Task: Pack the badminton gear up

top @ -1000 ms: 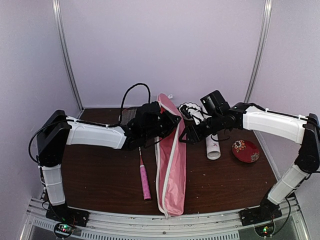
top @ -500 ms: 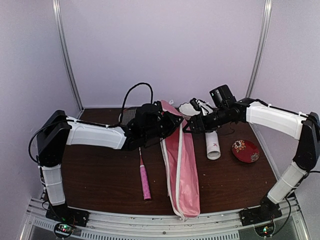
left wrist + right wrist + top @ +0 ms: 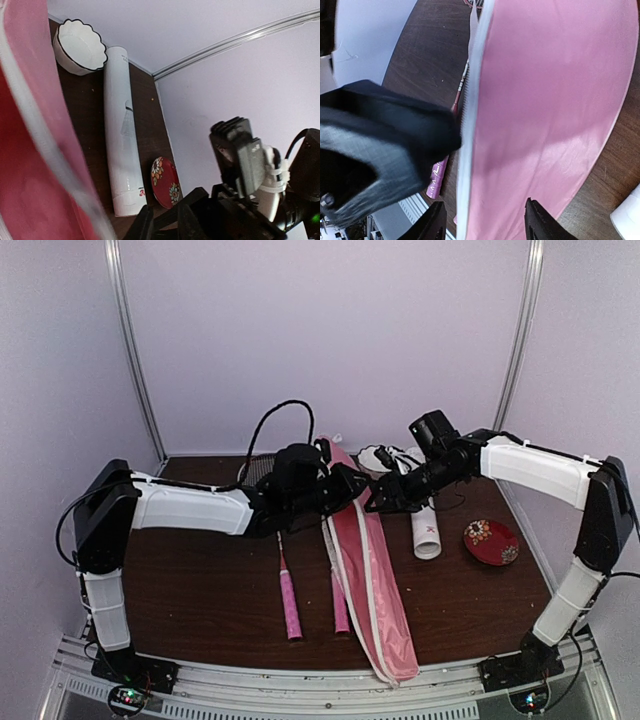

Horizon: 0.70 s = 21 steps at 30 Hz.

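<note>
In the top view the pink cover [image 3: 365, 570] runs from the upper middle of the frame down to the lower middle, slanting a little to the right across the dark table [image 3: 200, 590]. Its upper end lies between our two grippers. The left gripper [image 3: 345, 487] sits against its left edge and the right gripper [image 3: 378, 500] is just at its right edge.

From the right wrist we see that gripper's fingertips [image 3: 436, 222] standing wide apart at the bottom of the frame. The cover's pink cloth and white piping fill the space beyond them, and we cannot tell whether they touch the cloth. From the left wrist the cover fills the left edge of the frame. The left gripper's fingers [image 3: 142, 225] show only as dark tips at the bottom with a narrow gap, and we cannot tell whether they pinch anything.

Left of the cover a racket [image 3: 289, 605] lies with its pink handle toward the lower frame. A second pink handle [image 3: 340, 608] peeks out just beside the cover's left edge. The white tube [image 3: 426, 530] lies right of the cover, near the right gripper, with the red dish [image 3: 491, 541] further right. The white bowl [image 3: 80, 45] sits just beside the tube's far end.
</note>
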Available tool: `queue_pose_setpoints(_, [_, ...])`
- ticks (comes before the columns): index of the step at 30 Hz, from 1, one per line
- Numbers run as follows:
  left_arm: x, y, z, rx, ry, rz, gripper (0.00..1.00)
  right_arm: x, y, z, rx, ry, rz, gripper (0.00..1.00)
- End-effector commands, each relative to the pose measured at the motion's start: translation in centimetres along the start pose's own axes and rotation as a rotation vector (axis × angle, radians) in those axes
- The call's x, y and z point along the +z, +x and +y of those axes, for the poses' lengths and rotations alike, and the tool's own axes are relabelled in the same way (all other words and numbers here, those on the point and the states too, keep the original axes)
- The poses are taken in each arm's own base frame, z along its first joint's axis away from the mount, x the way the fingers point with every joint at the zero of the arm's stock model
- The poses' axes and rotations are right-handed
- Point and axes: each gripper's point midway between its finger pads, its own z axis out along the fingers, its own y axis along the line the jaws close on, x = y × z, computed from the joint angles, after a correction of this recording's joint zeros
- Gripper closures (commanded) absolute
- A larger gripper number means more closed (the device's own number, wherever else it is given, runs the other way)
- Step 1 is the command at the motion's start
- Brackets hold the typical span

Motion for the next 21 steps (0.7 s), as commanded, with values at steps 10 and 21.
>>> queue_pose_setpoints(10, [-1.0, -1.0, -2.2, 0.013, 0.106, -0.043, 0.78, 0.7, -0.1, -2.4, -0.037, 0.15, 0.014, 0.62])
queue_pose_setpoints(21, [-9.2, -5.4, 6.6, 0.082, -0.116, -0.041, 0.57, 3.8, 3.6, 0.0, -0.263, 0.405, -0.043, 0.59])
